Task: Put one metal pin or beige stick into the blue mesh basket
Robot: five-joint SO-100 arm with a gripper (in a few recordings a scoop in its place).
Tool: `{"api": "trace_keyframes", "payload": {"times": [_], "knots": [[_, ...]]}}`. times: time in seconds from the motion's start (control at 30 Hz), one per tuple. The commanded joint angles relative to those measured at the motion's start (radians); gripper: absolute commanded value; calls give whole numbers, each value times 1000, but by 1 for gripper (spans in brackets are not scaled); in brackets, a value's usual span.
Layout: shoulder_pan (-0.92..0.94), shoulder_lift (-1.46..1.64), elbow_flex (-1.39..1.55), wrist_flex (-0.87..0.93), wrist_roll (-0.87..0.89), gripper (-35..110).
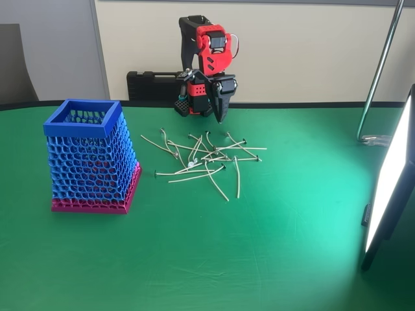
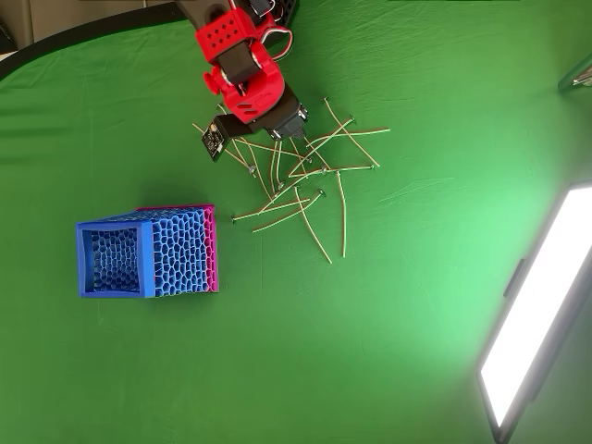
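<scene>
The thin pale pins (image 1: 206, 161) lay in a loose pile on the green surface (image 1: 259, 259). They crossed over each other like dropped sticks. In the overhead view the pile (image 2: 301, 180) spread out below the arm, and a few pins reached out to the right. One long pin (image 2: 343, 214) pointed almost straight down the picture at the pile's right side. Some pins looked bent and some looked straight, but they were too thin to sort out well.

The blue mesh basket (image 1: 91, 155) stood upright on the surface, to the left of the pile and close beside it. It had a solid blue rim on top and a pink band at the bottom. In the overhead view the basket (image 2: 148, 252) sat left of the pile.

The red and black gripper (image 1: 220, 116) hung point down over the back edge of the pile. In the overhead view the gripper (image 2: 282, 129) was over the top of the pile. Its jaws looked close together and held nothing, but I could not tell if they were fully closed.

A bright light panel (image 1: 389, 181) stood at the right edge.
</scene>
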Motion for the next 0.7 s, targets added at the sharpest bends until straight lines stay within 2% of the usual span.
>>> {"api": "trace_keyframes", "payload": {"times": [0.0,0.2,0.67], "knots": [[29,15,-51,-3,26,1],[72,6,-86,3,95,1],[28,3,-107,41,80,1]]}}
